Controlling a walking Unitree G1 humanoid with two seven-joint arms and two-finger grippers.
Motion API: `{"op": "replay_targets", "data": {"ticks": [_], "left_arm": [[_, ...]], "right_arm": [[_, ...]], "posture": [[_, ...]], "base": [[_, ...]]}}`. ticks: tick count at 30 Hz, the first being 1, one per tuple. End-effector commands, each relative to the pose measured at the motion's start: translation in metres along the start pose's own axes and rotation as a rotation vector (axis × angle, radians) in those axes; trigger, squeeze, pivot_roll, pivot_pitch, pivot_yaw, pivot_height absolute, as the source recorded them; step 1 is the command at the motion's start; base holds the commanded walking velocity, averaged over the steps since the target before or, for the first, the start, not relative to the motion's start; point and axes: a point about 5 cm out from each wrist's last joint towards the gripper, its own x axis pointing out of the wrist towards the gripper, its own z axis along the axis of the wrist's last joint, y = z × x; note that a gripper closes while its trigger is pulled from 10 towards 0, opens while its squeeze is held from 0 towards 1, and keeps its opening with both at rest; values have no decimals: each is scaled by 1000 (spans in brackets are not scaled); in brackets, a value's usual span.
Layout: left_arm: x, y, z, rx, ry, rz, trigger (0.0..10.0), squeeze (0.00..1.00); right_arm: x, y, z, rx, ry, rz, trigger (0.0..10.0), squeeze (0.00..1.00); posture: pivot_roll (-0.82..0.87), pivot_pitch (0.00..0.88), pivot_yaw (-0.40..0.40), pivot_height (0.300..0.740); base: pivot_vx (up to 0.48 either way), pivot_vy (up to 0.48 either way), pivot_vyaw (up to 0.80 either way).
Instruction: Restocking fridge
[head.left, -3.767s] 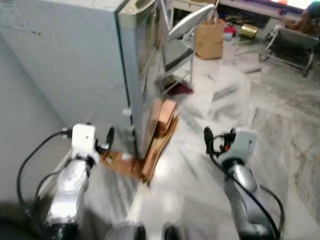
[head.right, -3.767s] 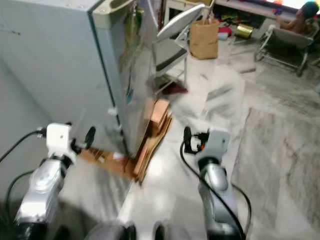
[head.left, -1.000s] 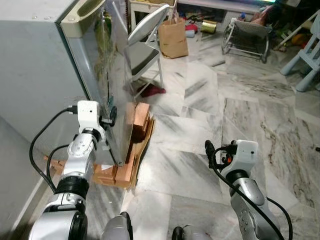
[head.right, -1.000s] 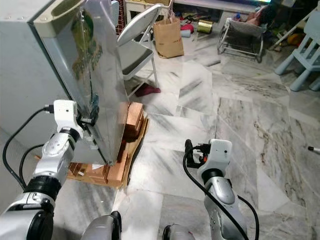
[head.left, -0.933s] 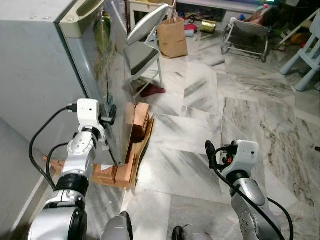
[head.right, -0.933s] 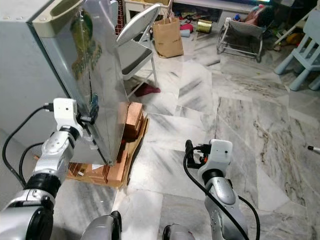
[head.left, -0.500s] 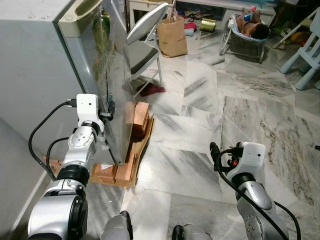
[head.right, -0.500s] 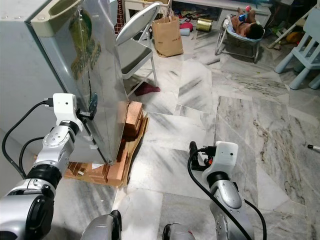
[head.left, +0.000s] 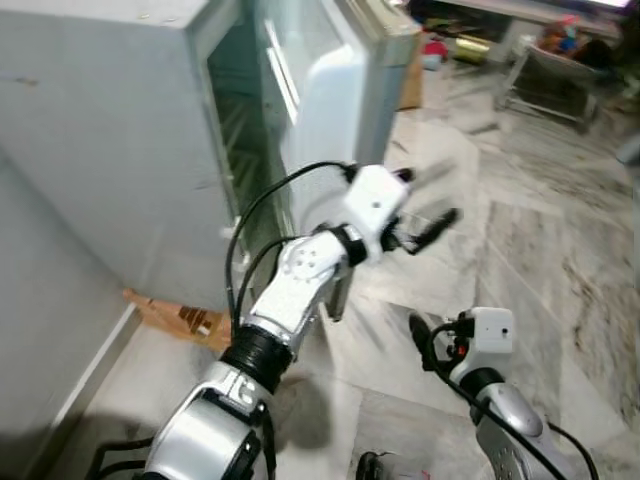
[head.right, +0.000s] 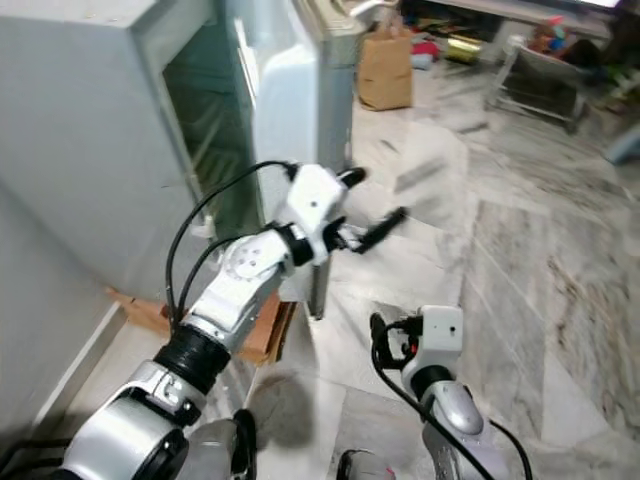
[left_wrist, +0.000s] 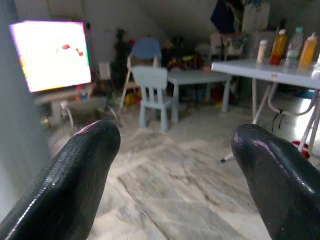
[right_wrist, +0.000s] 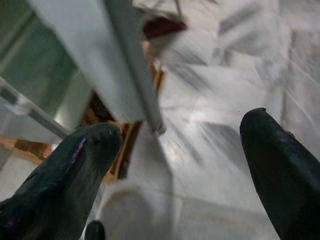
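The grey fridge stands at the left with its door swung open toward the right. Wire shelves show dimly inside. My left arm reaches across in front of the door's lower part. Its gripper is open and holds nothing; in the left wrist view its fingers stand wide apart over the room's floor. My right gripper hangs low over the marble floor, open and empty. Between its fingers, the right wrist view looks at the door's bottom corner.
Cardboard and wooden blocks lie under the fridge's base. A brown paper bag and a bouncer seat stand at the back. A pale wall runs along the left. Marble floor stretches to the right.
The fridge door, shut before, now stands open. My left gripper has left the door's edge and swung right in front of it. The camera has shifted.
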Motion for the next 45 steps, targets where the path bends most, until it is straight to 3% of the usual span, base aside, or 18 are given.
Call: {"op": "replay_targets", "data": {"ticks": [1,4,8,12,15,18,20,21,22,25,29,45], "left_arm": [[12,-5,6,-34,-32,12,10000,0],[-1,18,6,-20,-10,88,10000,0],[-32,48,-2,10,48,220,10000,0],[-86,74,-21,50,139,394,10000,0],[-108,80,-20,74,148,489,10000,0],[-141,79,-11,101,167,557,10000,0],[-149,78,-11,101,176,571,10000,0],[-167,76,-14,96,199,605,10000,0],[-167,76,-14,96,199,605,10000,0],[-188,70,-27,78,259,679,10000,0],[-191,67,-25,57,273,729,10000,0],[-187,50,-36,14,306,719,10000,0]], "right_arm": [[-1,0,1,1,0,9,10000,0],[1,1,1,7,-4,17,10000,0],[4,2,2,7,-19,23,10000,0],[11,11,20,14,-99,49,10000,0],[12,13,28,8,-131,56,10000,0],[14,16,42,-7,-177,73,10000,0],[15,17,43,-9,-180,74,10000,0],[18,19,45,-12,-182,74,10000,0],[18,19,45,-12,-182,74,10000,0],[23,24,46,-9,-188,77,10000,0],[23,30,48,-32,-197,101,10000,0],[25,31,43,-24,-191,81,10000,0]], "posture": [[-51,106,-5,740],[-39,103,-1,740],[-23,101,0,740],[-14,107,4,740],[-2,123,7,740],[34,146,5,740],[40,157,3,740],[40,158,-2,740],[40,158,-2,740],[37,149,-16,740],[40,140,-30,740],[28,106,-29,740]], "base": [[0,0,0],[0,0,0],[0,0,0],[0,0,0],[0,0,0],[0,0,0],[0,0,0],[266,0,0],[266,0,0],[350,0,-448],[442,0,-506],[448,0,-504]]}}
